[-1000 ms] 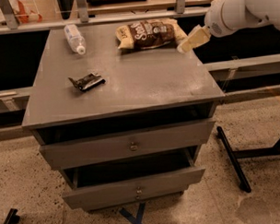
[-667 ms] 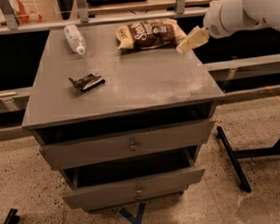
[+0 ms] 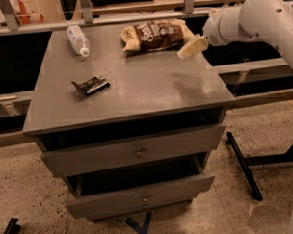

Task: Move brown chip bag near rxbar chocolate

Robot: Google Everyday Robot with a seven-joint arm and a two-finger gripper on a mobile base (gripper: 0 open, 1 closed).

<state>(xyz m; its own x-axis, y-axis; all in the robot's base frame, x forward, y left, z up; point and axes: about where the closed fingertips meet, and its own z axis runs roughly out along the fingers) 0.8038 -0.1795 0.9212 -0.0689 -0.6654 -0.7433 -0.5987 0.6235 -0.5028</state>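
Hovering beside the brown chip bag (image 3: pixel 154 36) is the gripper (image 3: pixel 192 46); I cannot tell its spread. The rxbar chocolate (image 3: pixel 91 85) lies well apart.

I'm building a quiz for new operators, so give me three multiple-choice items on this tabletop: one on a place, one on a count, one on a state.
1. Where is the gripper?
A) at one end of the brown chip bag
B) over the table's front edge
C) below the tabletop

2. How many loose items lie on the table?
A) two
B) three
C) five

3. The water bottle is:
A) standing upright
B) lying on its side
C) held in the gripper

Answers:
1 A: it hovers by the bag's picture-right end, at the back of the table.
2 B: the bag, the bottle and the rxbar chocolate.
3 B: it lies flat near the back left corner.
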